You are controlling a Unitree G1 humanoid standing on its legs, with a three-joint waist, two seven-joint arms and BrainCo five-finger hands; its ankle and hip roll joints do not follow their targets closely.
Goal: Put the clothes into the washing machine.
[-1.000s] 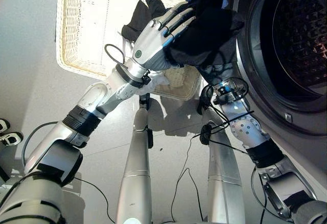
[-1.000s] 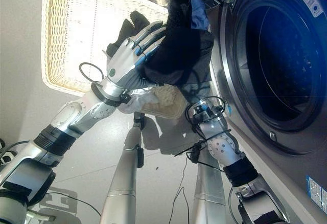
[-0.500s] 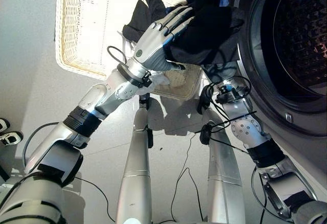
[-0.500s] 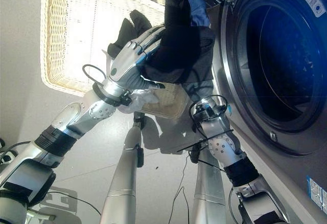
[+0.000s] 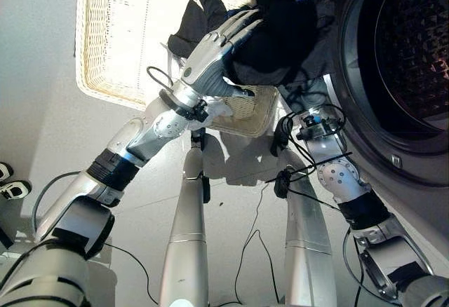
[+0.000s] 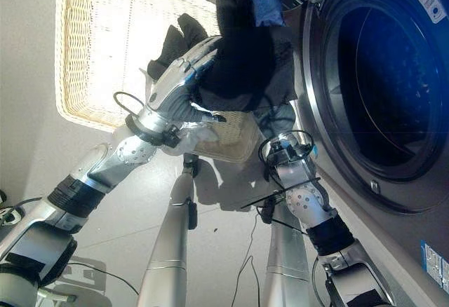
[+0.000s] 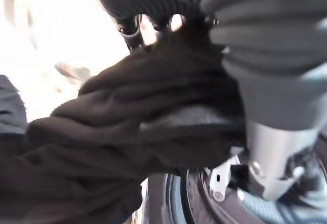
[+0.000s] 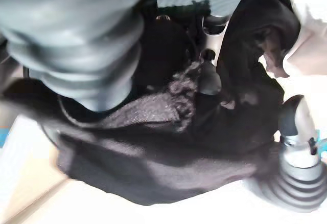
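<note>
— Two hands are on one load: a bundle of dark clothes [image 5: 280, 33] held up between the wicker basket [image 5: 112, 41] and the washing machine [image 5: 393, 69].

— How far along would you put it?

— Partway, as a judgement. The bundle is off the floor and level with the door opening, just beside its rim, but none of it has crossed into the drum [image 5: 414, 48]. The drum looks bare as far as the pictures show its inside.

— And the grip?

— The left hand [image 5: 210, 51] lies against the outer side of the bundle, fingers [image 5: 235, 26] long and nearly straight, pressing rather than clutching. The right hand [image 8: 209, 78] is under the cloth; its wrist view shows dark-tipped fingers buried in black fabric, but whether they curl round it cannot be told.

— Anything left behind?

— One dark piece [image 5: 196, 16] shows over the basket's inside behind the left hand; whether it is part of the held bundle or separate is unclear. A bit of blue cloth [image 6: 268, 9] shows at the top of the bundle.

— What stands in the way?

— The door ring [image 6: 309, 76] itself. Loose folds droop below the bundle and could catch on the rim, so the load probably needs pushing well inside.
</note>
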